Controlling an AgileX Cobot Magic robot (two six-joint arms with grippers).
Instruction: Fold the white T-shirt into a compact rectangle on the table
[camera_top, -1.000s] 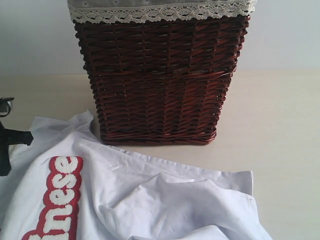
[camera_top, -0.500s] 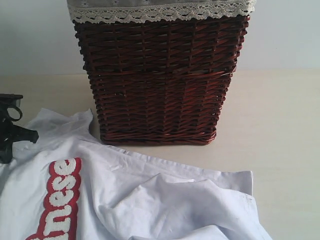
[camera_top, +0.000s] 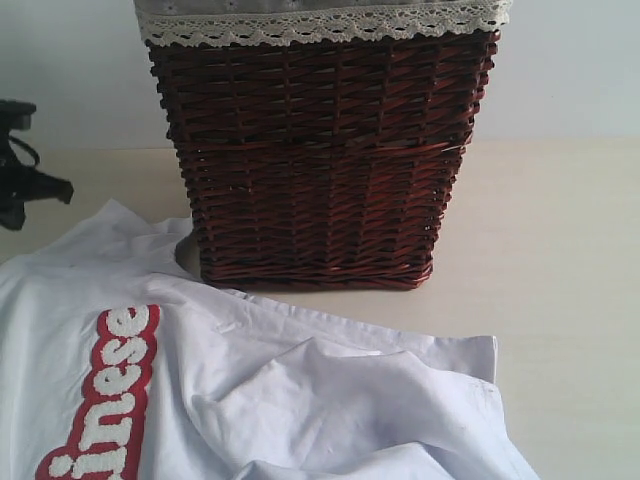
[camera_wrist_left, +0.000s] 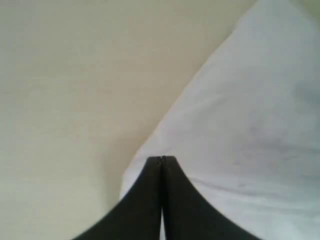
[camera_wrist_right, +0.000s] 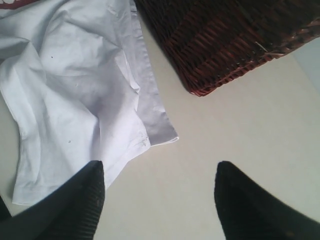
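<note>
Along the table's (camera_top: 560, 250) near edge, before the wicker basket (camera_top: 320, 160), the white T-shirt (camera_top: 300, 400) lies rumpled. My left gripper (camera_wrist_left: 161, 159), jaws together, hovers above it; my right gripper (camera_wrist_right: 160, 170) hovers with jaws apart. I should pull the cloth flat before folding.

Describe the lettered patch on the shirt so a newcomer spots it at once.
Find the dark brown wicker basket standing on the pale table; the white T-shirt lies rumpled in front of it. Toward the shirt's left side in the exterior view runs the patch: fuzzy white letters on red, the only colour on plain white cloth.
</note>
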